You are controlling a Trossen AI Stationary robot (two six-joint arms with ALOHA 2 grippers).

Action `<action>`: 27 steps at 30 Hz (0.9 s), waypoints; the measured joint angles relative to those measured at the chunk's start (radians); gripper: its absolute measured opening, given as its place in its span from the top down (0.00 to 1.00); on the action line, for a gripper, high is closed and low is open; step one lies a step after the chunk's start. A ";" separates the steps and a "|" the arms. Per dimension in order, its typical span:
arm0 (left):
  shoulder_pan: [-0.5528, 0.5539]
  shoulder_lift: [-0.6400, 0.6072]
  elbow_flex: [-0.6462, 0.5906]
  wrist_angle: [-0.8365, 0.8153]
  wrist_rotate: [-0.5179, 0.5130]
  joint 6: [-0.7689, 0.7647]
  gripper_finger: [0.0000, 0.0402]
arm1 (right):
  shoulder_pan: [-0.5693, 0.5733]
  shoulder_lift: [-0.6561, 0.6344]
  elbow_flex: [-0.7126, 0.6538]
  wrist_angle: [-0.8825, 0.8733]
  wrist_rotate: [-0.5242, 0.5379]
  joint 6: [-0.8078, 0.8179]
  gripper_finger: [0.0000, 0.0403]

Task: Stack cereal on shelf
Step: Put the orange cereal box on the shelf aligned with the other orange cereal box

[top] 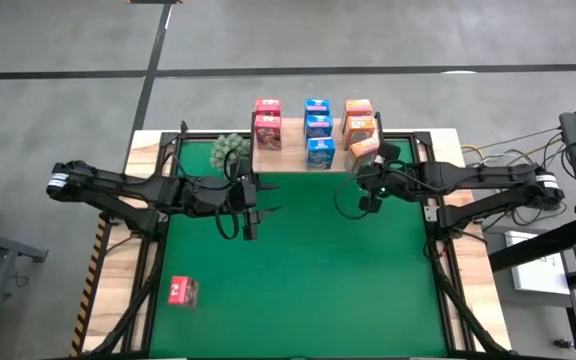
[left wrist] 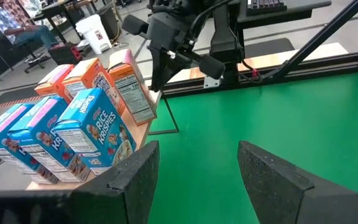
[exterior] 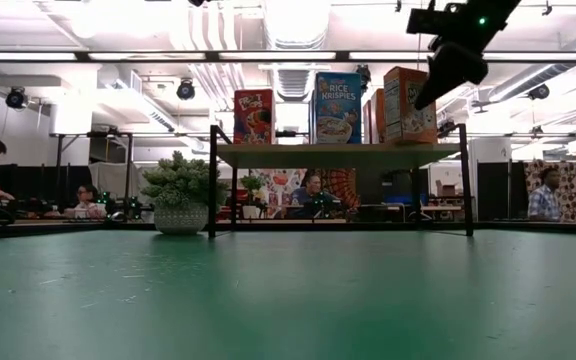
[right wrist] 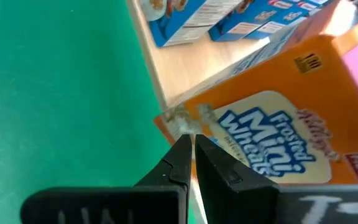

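The wooden shelf (top: 293,160) stands at the far edge of the green mat. On it are two pink-red boxes (top: 267,122), three blue boxes (top: 317,133) and orange boxes (top: 358,118). The nearest orange box (top: 364,148), printed Frosted Mini Wheats (right wrist: 272,137), sits tilted at the shelf's front right. My right gripper (top: 368,166) is shut, its tips at that box. One pink-red box (top: 181,290) lies on the mat near the left front. My left gripper (top: 257,213) hovers open over the mat in front of the shelf, touching nothing (left wrist: 197,155). My right gripper (right wrist: 192,142) has its shut fingertips against the near lower corner (right wrist: 176,118) of the tilted orange box, coming from the table's right side and slanting down. It pinches nothing. The box rests on the shelf's front edge (right wrist: 197,68), leaning toward the other orange boxes (left wrist: 132,87).
A green spiky plant ball (top: 231,148) in a pot stands on the mat by the shelf's left leg (exterior: 180,185). The green mat (top: 308,270) lies open in front of the shelf. People sit in the room beyond the table.
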 joint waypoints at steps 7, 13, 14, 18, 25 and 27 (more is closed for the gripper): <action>0.001 0.000 0.000 0.002 0.000 0.003 0.50 | -0.039 0.000 -0.030 0.105 0.002 -0.073 0.97; 0.001 0.000 0.000 0.002 0.000 0.003 0.50 | -0.046 0.000 -0.048 0.150 0.000 -0.100 0.97; 0.001 0.000 0.000 0.002 0.000 0.003 0.50 | -0.046 0.000 -0.049 0.153 0.000 -0.102 0.97; 0.001 0.000 0.000 0.002 0.000 0.003 0.50 | -0.049 0.000 -0.052 0.164 0.000 -0.103 0.97; 0.001 0.000 0.000 0.002 0.000 0.003 0.50 | -0.049 0.000 -0.052 0.166 0.031 -0.104 0.97; 0.001 0.000 0.000 0.002 0.000 0.003 0.50 | -0.049 0.001 -0.053 0.168 0.045 -0.104 0.97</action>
